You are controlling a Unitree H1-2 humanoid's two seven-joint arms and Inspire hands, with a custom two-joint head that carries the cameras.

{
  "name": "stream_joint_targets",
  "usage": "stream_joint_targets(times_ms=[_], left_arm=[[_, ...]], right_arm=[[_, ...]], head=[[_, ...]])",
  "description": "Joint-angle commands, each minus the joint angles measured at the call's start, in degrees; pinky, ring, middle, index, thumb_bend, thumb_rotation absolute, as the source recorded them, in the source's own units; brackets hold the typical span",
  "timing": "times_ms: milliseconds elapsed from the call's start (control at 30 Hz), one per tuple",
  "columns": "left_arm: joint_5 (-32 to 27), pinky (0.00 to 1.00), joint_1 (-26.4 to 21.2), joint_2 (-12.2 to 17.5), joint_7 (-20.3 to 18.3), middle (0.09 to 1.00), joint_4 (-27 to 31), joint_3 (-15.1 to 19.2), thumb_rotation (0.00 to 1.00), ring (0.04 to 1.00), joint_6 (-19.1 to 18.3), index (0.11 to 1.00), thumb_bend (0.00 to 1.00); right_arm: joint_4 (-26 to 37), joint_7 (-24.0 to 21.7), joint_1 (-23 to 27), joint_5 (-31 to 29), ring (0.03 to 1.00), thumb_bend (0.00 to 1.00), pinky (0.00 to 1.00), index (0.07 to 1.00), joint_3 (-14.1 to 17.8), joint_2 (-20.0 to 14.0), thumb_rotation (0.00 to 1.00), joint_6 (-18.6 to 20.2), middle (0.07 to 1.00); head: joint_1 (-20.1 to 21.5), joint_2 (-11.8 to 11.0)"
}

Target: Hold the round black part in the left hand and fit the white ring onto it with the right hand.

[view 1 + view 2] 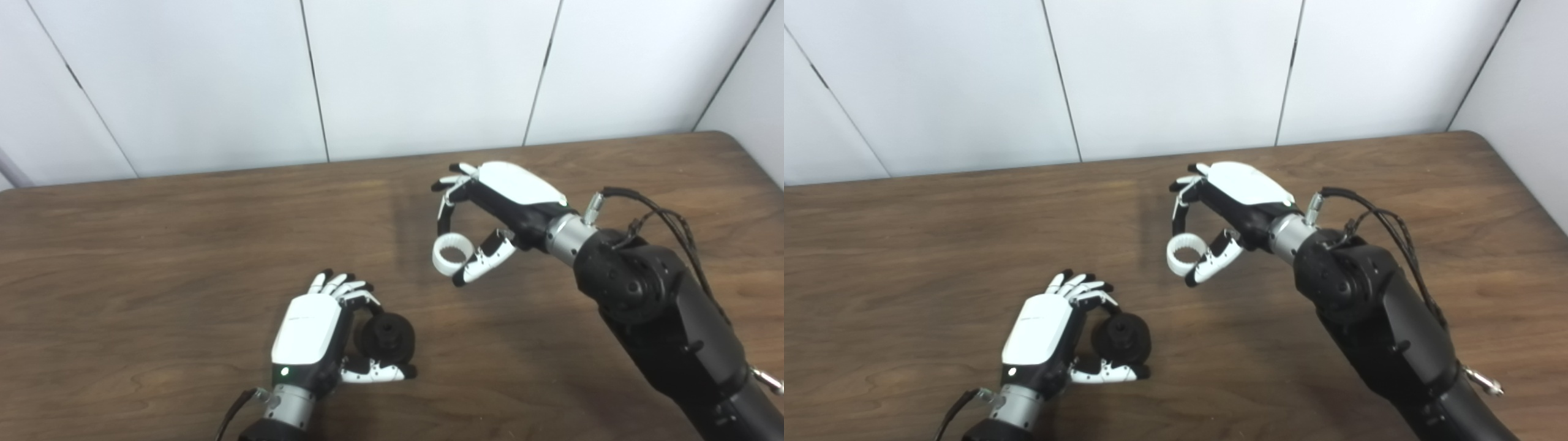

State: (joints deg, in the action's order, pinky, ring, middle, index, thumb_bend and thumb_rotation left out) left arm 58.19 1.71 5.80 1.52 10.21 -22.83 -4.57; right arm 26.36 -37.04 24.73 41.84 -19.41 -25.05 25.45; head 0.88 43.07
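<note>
The left robot hand (309, 334) curls around the round black plastic part (386, 337), low over the brown wooden tabletop (153, 257); the right robot hand (490, 214) pinches the small white plastic ring (453, 254), up and right of that black part, well apart.

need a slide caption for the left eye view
Left hand grips the round black part while right hand holds the white ring apart from it.

Both hands, left hand (306, 334) and right hand (511, 196), are showing white back shells over black bodies, white fingers with black tips, and silver wrist collars. A green light (283, 370) is glowing on the left shell. Black cables (664, 220) are looping over the bulky black right forearm (667, 331).
</note>
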Motion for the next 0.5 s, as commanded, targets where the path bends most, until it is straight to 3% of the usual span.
stream_joint_targets(times_ms=[0, 467], left_arm=[[1.1, 0.97, -0.8, -0.5, 0.4, 0.792, 0.1, -0.3, 0.05, 0.887, -0.5, 0.484, 0.52], [2.1, 0.96, -1.1, -1.4, 1.0, 0.784, -0.3, -1.5, 0.05, 0.880, -2.1, 0.484, 0.52]], right_arm=[[3.1, 0.0, 1.7, 0.3, 0.993, 0.52, 1.00, 0.482, 0.2, -0.1, 0.13, -1.7, 0.880], [7.8, -4.9, 0.2, 0.3, 1.000, 0.52, 1.00, 0.483, -1.2, 2.5, 0.13, -0.7, 0.875]], head=[[-0.1, 0.2], [-2.0, 1.6]])
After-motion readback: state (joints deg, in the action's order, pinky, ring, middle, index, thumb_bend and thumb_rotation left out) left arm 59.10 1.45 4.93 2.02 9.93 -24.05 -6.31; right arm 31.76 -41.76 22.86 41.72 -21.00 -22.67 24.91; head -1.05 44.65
